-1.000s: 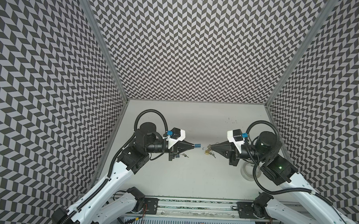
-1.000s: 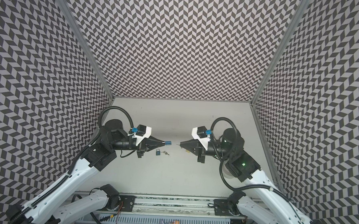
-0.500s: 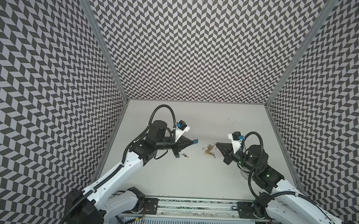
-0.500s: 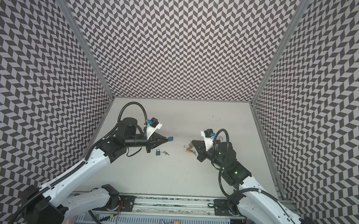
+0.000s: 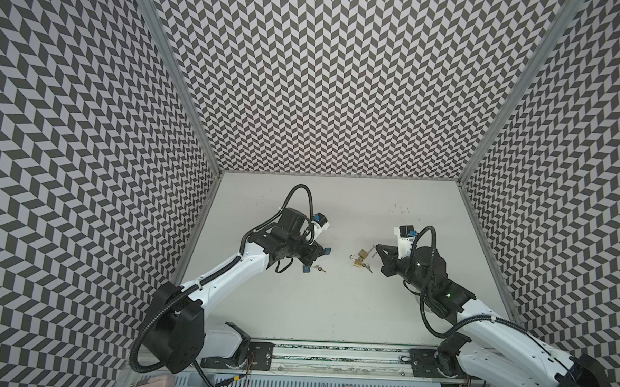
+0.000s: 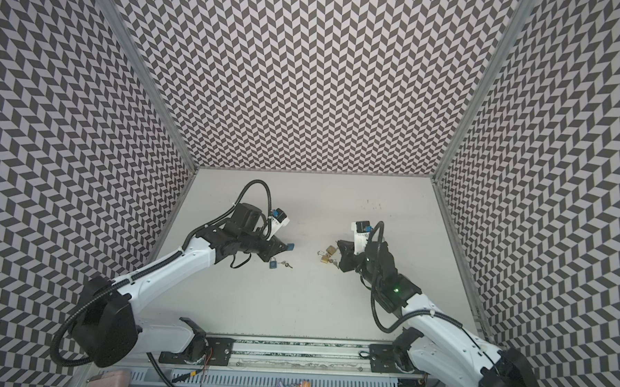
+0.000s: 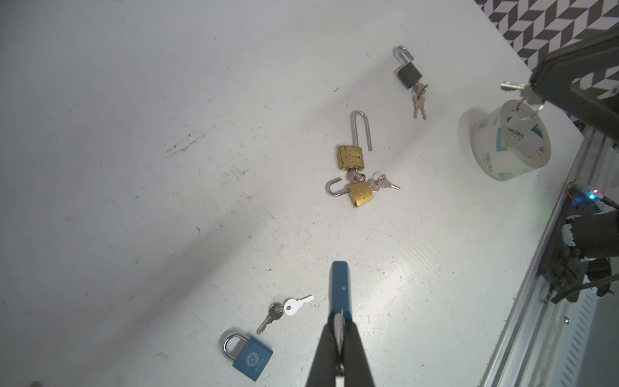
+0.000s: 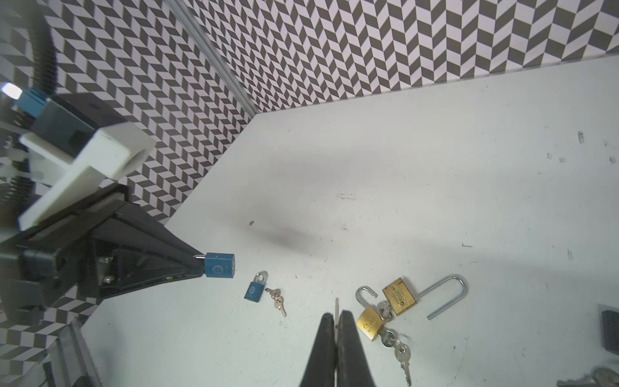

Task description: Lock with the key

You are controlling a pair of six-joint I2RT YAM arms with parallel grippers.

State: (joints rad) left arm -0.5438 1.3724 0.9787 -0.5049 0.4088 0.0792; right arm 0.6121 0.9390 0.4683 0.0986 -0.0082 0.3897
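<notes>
My left gripper (image 7: 339, 323) is shut on the shackle of a small blue padlock (image 8: 219, 265), which sticks out from its tip above the table (image 5: 332, 303). In both top views that padlock (image 5: 328, 251) (image 6: 290, 247) hangs left of centre. My right gripper (image 8: 336, 317) is shut on a key (image 8: 336, 306) whose thin blade pokes out between the jaws. The left wrist view shows the key (image 7: 512, 86) with a ring dangling under it. A clear gap separates key and held padlock, with the right gripper (image 5: 378, 247) facing the left gripper (image 5: 321, 253).
On the table lie a second blue padlock (image 7: 251, 358) with loose keys (image 7: 284, 310), two open brass padlocks (image 7: 350, 157) (image 7: 360, 196) with keys, and a dark padlock (image 7: 408, 75) with keys. A tape roll (image 7: 509, 140) stands near the front rail.
Both arms have dropped lower toward the table, and their tips have drawn apart. The blue padlock and the key stay gripped.
</notes>
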